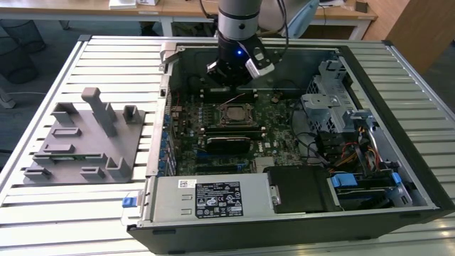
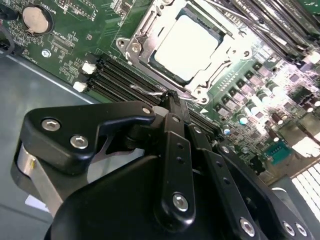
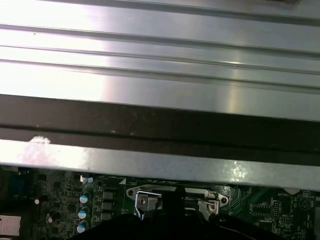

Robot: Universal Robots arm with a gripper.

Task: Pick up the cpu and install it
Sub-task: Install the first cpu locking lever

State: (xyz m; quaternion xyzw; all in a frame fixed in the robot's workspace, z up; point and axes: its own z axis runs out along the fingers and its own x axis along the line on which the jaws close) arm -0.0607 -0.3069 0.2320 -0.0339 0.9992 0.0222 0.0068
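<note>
Gripper (image 2: pixel 172 102) with fingers together, empty, in second wrist view; beyond, socketed cpu (image 2: pixel 186 46).

The arm (image 1: pixel 238 21) comes straight down from above, its silver-grey segment upright and its black wrist section below it carrying a lit blue light. The gripper (image 1: pixel 229 80) hangs at the arm's lower end and points down. In the second wrist view the gripper (image 2: pixel 172 102) shows as black linkage bars with silver bolts, and its two fingers (image 2: pixel 176 111) lie pressed together, meeting in one narrow tip with nothing between them.
</note>
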